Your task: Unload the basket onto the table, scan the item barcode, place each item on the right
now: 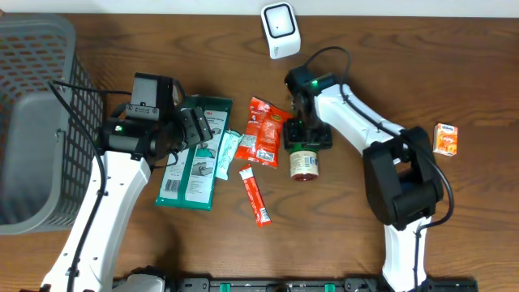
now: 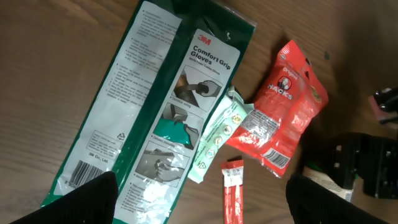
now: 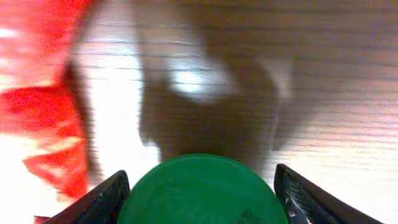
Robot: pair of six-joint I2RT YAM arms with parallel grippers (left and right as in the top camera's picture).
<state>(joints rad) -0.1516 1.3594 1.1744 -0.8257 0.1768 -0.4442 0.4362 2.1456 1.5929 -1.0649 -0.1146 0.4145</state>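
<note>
A small jar with a green lid (image 3: 202, 193) and brown contents (image 1: 304, 165) stands upright at mid-table. My right gripper (image 3: 202, 202) is lowered over it, one finger (image 3: 102, 202) at each side of the lid. The left finger is almost at the lid's rim, and a narrow gap shows at the right finger, so the jaws stand open around the lid. In the overhead view the right gripper (image 1: 306, 136) covers the jar's top. My left gripper (image 2: 202, 200) hovers open over a green 3M gloves pack (image 2: 168, 106), whose barcode (image 2: 84, 171) faces up. A white scanner (image 1: 280, 31) stands at the back edge.
A red snack bag (image 1: 266, 130) lies just left of the jar. A pale green sachet (image 1: 227, 152) and a red stick pack (image 1: 255, 195) lie near it. A grey basket (image 1: 32, 122) fills the left side. An orange box (image 1: 444, 139) sits at the right.
</note>
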